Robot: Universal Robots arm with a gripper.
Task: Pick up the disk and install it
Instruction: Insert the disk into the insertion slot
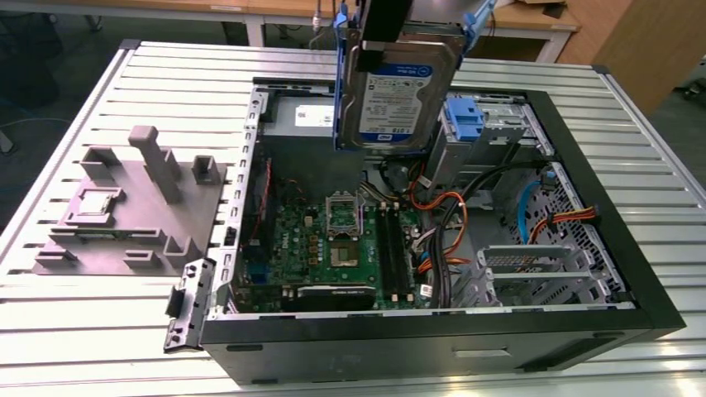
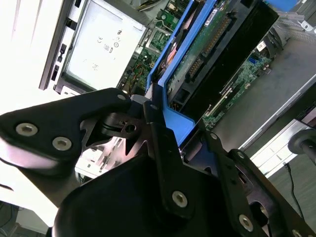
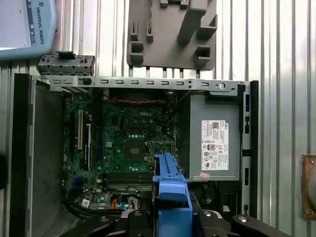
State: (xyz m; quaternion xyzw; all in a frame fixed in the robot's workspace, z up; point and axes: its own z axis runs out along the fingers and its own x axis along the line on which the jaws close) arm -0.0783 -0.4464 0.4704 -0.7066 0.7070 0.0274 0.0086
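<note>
Along the bottom of the exterior view runs the black near wall of the open computer case (image 1: 419,351), which lies on its side on the slatted metal bench (image 1: 99,331). Just past that wall the green motherboard (image 1: 331,248) lies flat in the middle of the case, with orange cables (image 1: 441,211) bunched toward the exterior view's right. At the frame's left, just beside the case, a grey fixture (image 1: 132,207) with upright posts stands on the bench. Farther in, at the upper right of the case, is the silver drive bay (image 1: 502,124) with an upright blue bracket (image 1: 465,116) on it. The grey power supply box (image 1: 300,118) sits at the case's upper left. At the top centre of the frame the disk (image 1: 398,91) hangs upright in the air above the far part of the case, its label toward the camera, just left of the bracket in the frame. The tool (image 1: 386,21) is clamped on the upper end of the blue carrier (image 2: 173,118). In the second wrist view its black fingers (image 2: 163,140) press against the carrier's end. Beyond the bench stands a wooden desk (image 1: 546,23).
</note>
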